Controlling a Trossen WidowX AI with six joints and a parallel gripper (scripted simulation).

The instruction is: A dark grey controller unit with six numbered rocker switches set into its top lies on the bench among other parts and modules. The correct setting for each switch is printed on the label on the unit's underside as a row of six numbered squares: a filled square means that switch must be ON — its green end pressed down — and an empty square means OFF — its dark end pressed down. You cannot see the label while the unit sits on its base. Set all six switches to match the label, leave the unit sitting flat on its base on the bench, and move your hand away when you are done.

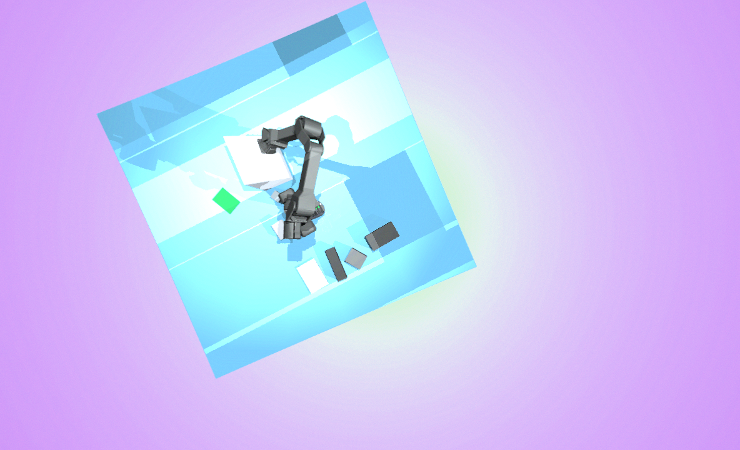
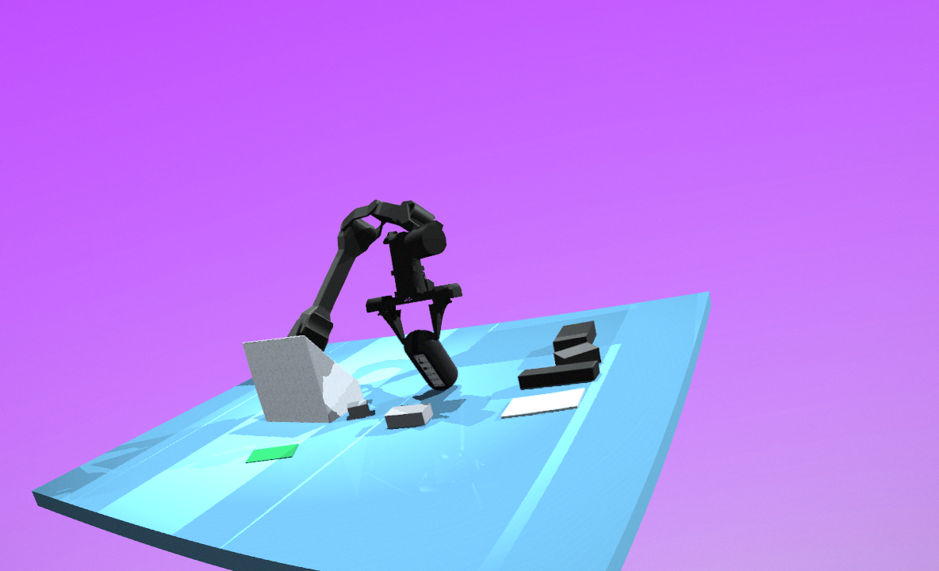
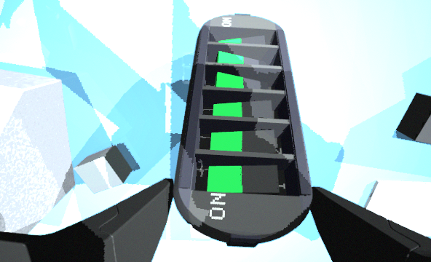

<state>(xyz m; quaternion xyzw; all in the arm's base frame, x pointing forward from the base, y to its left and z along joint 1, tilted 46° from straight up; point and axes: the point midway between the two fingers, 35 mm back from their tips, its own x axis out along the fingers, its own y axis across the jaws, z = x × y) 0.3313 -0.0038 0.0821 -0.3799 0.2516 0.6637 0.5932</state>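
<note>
The dark grey controller unit (image 1: pixel 319 210) (image 2: pixel 447 363) (image 3: pixel 253 215) is tilted steeply between the fingers, its lower end at or just above the bench. My gripper (image 2: pixel 421 335) (image 3: pixel 241 191) is shut on its two long sides near one end. In the wrist view, all green halves lie on the left, the side marked ON. The second and third switches from the far end seem to have their green ends raised; the others seem to have them pressed. The underside label (image 2: pixel 428 370) faces the exterior view, but its squares are too small to read.
A big white box (image 1: pixel 257 162) (image 2: pixel 285 383) stands beside the arm, with a small block (image 2: pixel 361 410) (image 3: pixel 104 169) and a pale block (image 2: pixel 408 417) near the unit. A green plate (image 1: pixel 225 200) (image 2: pixel 272 453), white plate (image 1: pixel 312 275) (image 2: pixel 543 402), black bar (image 1: pixel 335 264) and two blocks (image 1: pixel 355 258) (image 1: pixel 385 235) lie around.
</note>
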